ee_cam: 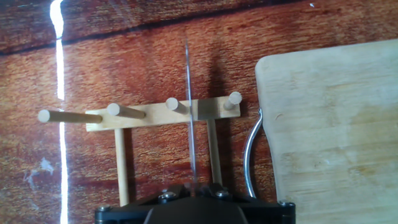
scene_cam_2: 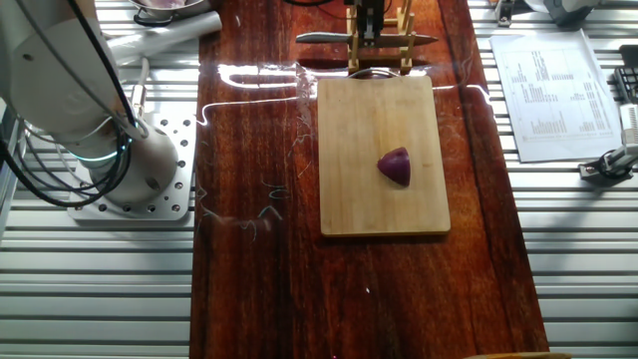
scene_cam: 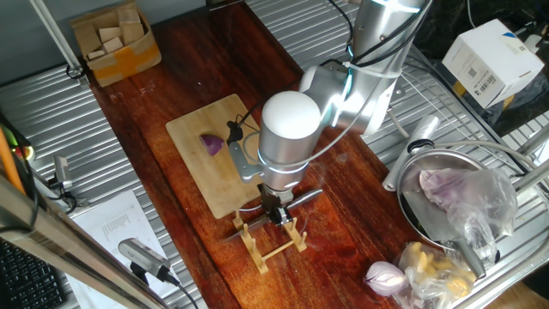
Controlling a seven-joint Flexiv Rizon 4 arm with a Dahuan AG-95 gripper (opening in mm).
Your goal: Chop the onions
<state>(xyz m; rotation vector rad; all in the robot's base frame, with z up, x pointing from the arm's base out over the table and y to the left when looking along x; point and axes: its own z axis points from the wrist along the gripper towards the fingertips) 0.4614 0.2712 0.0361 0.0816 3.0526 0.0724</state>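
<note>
1. End effector (scene_cam: 279, 209) lowered over the wooden knife rack (scene_cam: 273, 240) at the near end of the cutting board (scene_cam: 214, 154), on the dark wood counter (scene_cam: 343, 206).
2. Clenched on the knife (ee_cam: 189, 112): in the hand view, blade seen edge-on as a thin line running up from between the fingers, passing between two pegs of the rack (ee_cam: 161, 112).
3. In the other fixed view, knife (scene_cam_2: 324, 38) lying crosswise in the rack (scene_cam_2: 379, 45), blade tip to one side, silver-grey handle end to the other.
4. Onion wedge (scene_cam: 211, 143) resting on the cutting board, whole and purple, well apart from the end effector; same wedge (scene_cam_2: 396, 166) toward the board's (scene_cam_2: 359, 189) right half in the other fixed view.
5. Beside the counter: metal bowl (scene_cam: 412, 206) holding a plastic-wrapped purple lump (scene_cam: 450, 189), a whole red onion (scene_cam: 385, 276) nearby.
</note>
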